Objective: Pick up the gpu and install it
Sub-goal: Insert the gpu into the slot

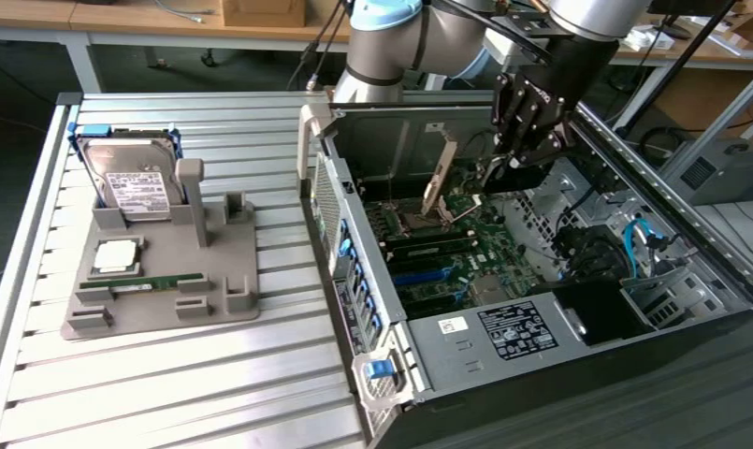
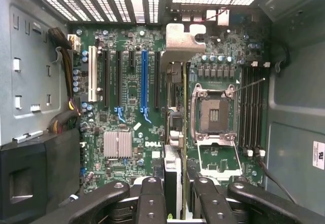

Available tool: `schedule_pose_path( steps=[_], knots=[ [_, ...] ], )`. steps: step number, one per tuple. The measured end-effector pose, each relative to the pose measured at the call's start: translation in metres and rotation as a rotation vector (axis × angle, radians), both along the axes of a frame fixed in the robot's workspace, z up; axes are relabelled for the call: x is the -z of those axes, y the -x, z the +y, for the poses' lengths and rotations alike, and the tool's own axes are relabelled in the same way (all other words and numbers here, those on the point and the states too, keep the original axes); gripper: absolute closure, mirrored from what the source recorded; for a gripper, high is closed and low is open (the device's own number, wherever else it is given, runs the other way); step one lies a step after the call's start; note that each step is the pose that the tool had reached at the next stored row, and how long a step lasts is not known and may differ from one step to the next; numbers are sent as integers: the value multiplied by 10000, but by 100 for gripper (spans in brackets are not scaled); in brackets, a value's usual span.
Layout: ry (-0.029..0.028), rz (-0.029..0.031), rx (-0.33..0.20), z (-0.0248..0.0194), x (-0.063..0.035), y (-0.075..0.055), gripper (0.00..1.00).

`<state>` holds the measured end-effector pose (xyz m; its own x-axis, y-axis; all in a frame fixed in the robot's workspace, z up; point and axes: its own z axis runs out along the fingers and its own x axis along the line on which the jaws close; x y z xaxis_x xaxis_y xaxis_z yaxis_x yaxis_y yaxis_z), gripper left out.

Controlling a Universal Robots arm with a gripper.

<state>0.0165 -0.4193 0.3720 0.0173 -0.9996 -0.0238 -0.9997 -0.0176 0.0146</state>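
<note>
Currently the gpu (image 2: 175, 112), a thin flat dark green circuit card with a pale metal end bracket, is pinched between the fingers of the black hand (image 2: 176, 203), one finger on each face. The card is held on edge with its bracket end farthest from the hand, presumably so that the contact edge points down at the board.

In the exterior view the gpu (image 1: 440, 178) hangs from the hand (image 1: 499, 176) inside the open grey metal computer case (image 1: 339, 215) and appears raised off the board. Judged not yet seated.

Below the hand lies the green motherboard (image 2: 127, 102). The long blue expansion slot (image 2: 143, 82) lies to one side of the card's line, and the square silver processor socket (image 2: 213, 115) to the other. Seen from the wrist, the card's edge lines up with neither.

The wrist view gives the grip itself and how the card's edge runs against the slots. The exterior view gives the height above the board and the area outside the case. Well apart from the hand, on the slatted metal desk (image 1: 201, 374), a grey plastic holder (image 1: 145, 316) carries an upright silver hard drive with a white label (image 1: 133, 182) and a narrow green RAM stick (image 1: 152, 281).
</note>
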Motion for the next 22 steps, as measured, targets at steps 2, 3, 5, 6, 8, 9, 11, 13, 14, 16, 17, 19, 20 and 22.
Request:
schedule_pose_path(
  steps=[2, 3, 5, 6, 8, 9, 11, 13, 14, 16, 17, 19, 20, 22],
  knots=[
    [1, 0, 0, -2, 1, 13, 73],
    [0, 0, 0, -2, 2, 19, 73],
    [1, 0, 0, -4, 3, 30, 73],
    [0, 0, 1, -5, 4, 36, 73],
    [-2, -1, 0, -7, 5, 45, 73],
    [-2, -1, 0, -8, 5, 50, 73],
    [-1, 0, 0, -11, 5, 60, 73],
    [0, 0, 0, -13, 5, 67, 73],
    [0, 0, 0, -15, 6, 71, 73],
    [0, 0, 1, -17, 7, 77, 73],
    [-1, 0, 0, -18, 7, 81, 73],
    [0, -1, 1, -20, 8, 93, 73],
    [0, 0, 0, -21, 9, 97, 73],
    [0, 0, 0, -22, 10, 107, 73]
  ],
)
